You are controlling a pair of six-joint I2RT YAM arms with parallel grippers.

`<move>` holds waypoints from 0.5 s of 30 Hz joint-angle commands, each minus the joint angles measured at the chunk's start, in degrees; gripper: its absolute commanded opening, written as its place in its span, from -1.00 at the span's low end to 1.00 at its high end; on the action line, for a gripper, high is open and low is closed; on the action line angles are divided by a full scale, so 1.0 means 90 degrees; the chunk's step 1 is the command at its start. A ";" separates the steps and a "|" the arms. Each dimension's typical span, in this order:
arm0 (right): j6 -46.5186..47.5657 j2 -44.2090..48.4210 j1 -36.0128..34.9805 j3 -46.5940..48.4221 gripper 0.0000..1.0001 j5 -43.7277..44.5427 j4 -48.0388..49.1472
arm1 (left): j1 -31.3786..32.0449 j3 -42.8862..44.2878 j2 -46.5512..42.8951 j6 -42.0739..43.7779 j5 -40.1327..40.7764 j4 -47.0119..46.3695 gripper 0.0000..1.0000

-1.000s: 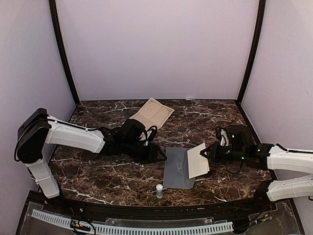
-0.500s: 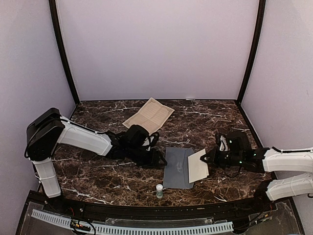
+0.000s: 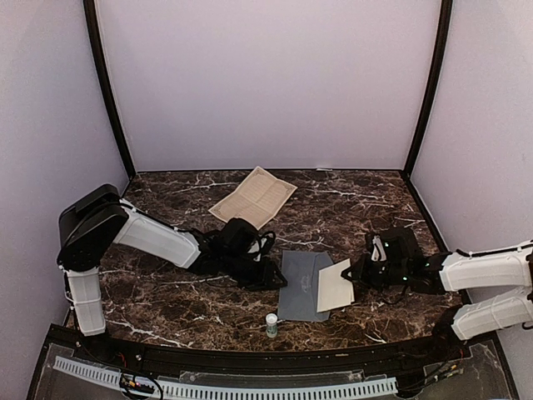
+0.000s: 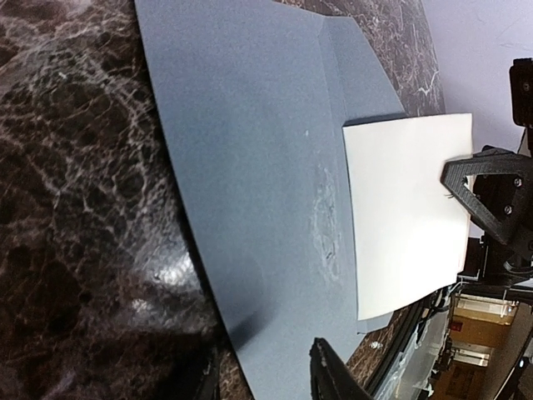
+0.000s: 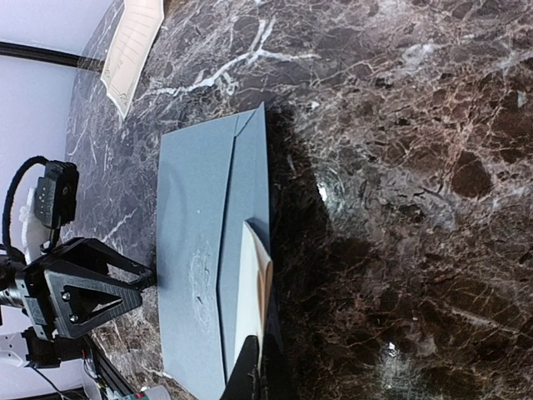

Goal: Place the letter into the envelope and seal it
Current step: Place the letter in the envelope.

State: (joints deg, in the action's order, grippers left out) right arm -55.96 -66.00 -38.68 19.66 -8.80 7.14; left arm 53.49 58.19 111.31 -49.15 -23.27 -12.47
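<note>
- Table (image 3: 358,200): dark marble with white veins. It carries four loose things, one of each: envelope, letter, tan sheet and vial.
- Envelope (image 3: 298,287): one, slate-grey, lying flat at the near middle of the table, between the two pincers. Its flap is open and lies flat on the right-hand side, with the fold line plain in both wrist views.
- Letter (image 3: 335,285): one plain white sheet. Its left part rests over the envelope's flap and right portion, while its right edge is raised off the table. No part of it can be seen inside the envelope.
- Right pincer (image 3: 354,273): clenched on the letter's right edge. The right wrist view shows the sheet edge-on, running out from between the fingers.
- Left pincer (image 3: 279,279): low at the envelope's left edge. In its own view the two fingers stand somewhat apart, one over the grey paper and one over bare marble, with the paper's edge between them; it is released.
- Tan sheet (image 3: 253,197): one, printed, lying flat at the far middle of the table, well apart from the envelope.
- Vial (image 3: 271,323): one, small and upright, near the table's front edge, just in front of the envelope's near left corner.
</note>
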 commanded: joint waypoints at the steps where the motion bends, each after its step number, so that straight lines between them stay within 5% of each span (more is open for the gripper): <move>1: -0.0065 -0.0203 0.0040 -0.0132 -1.00 0.0125 0.0433 | -0.0022 0.0202 0.0151 -0.0039 -0.0171 -0.0104 -0.28; 15: -0.0042 -0.0650 0.0045 -0.0079 -1.00 0.0004 0.0788 | -0.0022 0.0176 0.0279 -0.0126 -0.0362 -0.0219 -0.41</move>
State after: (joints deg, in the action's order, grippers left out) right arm -56.23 -71.16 -38.61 19.16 -8.95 11.31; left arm 53.49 59.22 113.25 -50.00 -25.32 -14.26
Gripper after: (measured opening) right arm 0.003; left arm 0.296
